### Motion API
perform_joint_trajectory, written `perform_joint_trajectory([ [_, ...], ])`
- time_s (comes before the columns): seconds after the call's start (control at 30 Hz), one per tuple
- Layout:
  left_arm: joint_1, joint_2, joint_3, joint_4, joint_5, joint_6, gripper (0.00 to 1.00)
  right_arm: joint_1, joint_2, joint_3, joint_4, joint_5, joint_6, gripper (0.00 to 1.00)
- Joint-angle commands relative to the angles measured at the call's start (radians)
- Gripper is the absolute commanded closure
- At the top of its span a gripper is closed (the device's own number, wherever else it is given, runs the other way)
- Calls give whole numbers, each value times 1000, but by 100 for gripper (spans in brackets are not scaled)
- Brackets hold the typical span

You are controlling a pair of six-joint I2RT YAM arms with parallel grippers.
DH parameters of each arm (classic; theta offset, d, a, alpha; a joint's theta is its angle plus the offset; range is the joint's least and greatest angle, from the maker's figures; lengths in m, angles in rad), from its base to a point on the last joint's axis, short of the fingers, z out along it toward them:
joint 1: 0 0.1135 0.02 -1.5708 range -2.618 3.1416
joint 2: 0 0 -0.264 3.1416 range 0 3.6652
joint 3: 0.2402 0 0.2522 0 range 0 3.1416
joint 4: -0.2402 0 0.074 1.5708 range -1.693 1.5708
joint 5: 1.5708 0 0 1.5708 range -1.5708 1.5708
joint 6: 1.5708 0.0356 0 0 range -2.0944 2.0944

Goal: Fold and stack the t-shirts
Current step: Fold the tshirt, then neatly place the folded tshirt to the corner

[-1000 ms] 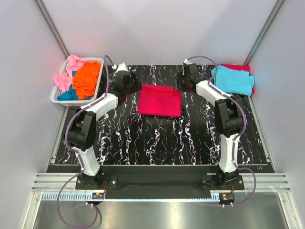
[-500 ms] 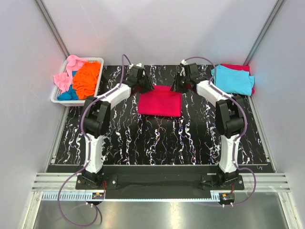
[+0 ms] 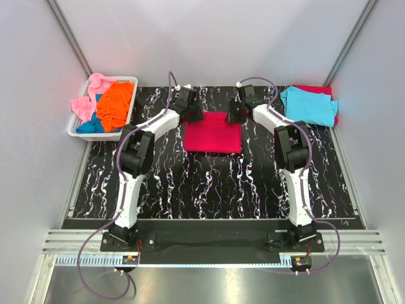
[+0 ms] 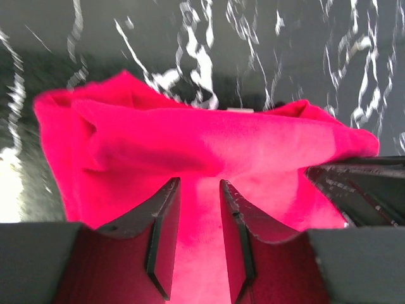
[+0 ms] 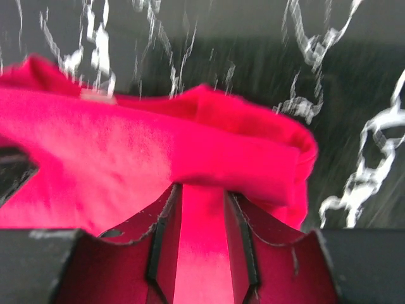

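A crimson-red t-shirt (image 3: 212, 134) lies folded into a rectangle at the back middle of the black marbled table. My left gripper (image 3: 193, 115) is at its far left corner and my right gripper (image 3: 233, 115) at its far right corner. In the left wrist view the red cloth (image 4: 209, 145) bunches up ahead of the left gripper (image 4: 199, 183) and fills the narrow gap between its fingers. The right wrist view has a thick fold of the shirt (image 5: 126, 158) lying over the tips of the right gripper (image 5: 202, 189), with cloth loose between them.
A white slotted basket (image 3: 74, 130) at the back left holds orange (image 3: 115, 104), pink (image 3: 88, 95) and blue (image 3: 88, 125) shirts. At the back right a folded cyan shirt (image 3: 309, 104) lies on a red one (image 3: 313, 89). Grey walls close in the table.
My left arm swung right from near the basket to the shirt's far left corner. Both grippers narrowed onto the cloth, and the right one shifted slightly left.
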Motion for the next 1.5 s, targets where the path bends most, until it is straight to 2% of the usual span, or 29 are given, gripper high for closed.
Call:
perform_joint_trajectory([
  [0.0,10,21,77,52,-150,10,62,-21,45,129,13,112,0,61],
  [0.17,25,86,182,-48,-227,-48,61,-39,136,283,-33,114,36,59],
  [0.3,28,104,199,-109,-307,-63,61,-39,139,308,-56,108,39,60],
  [0.47,36,69,174,-146,-348,-51,62,-39,50,227,-54,105,22,60],
  [0.73,41,-83,35,-139,-359,-14,62,-36,-108,35,-22,143,-20,60],
  [0.83,41,-152,-22,-131,-351,6,62,-36,-151,-14,-24,192,-30,52],
  [0.93,41,-215,-83,-132,-347,13,62,-39,-168,-52,-22,186,-33,32],
  [1.13,42,-340,-200,-131,-364,30,62,-53,-103,-49,-30,-37,-30,27],
  [1.23,42,-373,-229,-128,-322,53,62,-55,-70,-32,-24,-116,-50,27],
  [1.47,44,-420,-275,-128,-149,42,62,-68,-34,-28,-8,-138,-73,26],
])
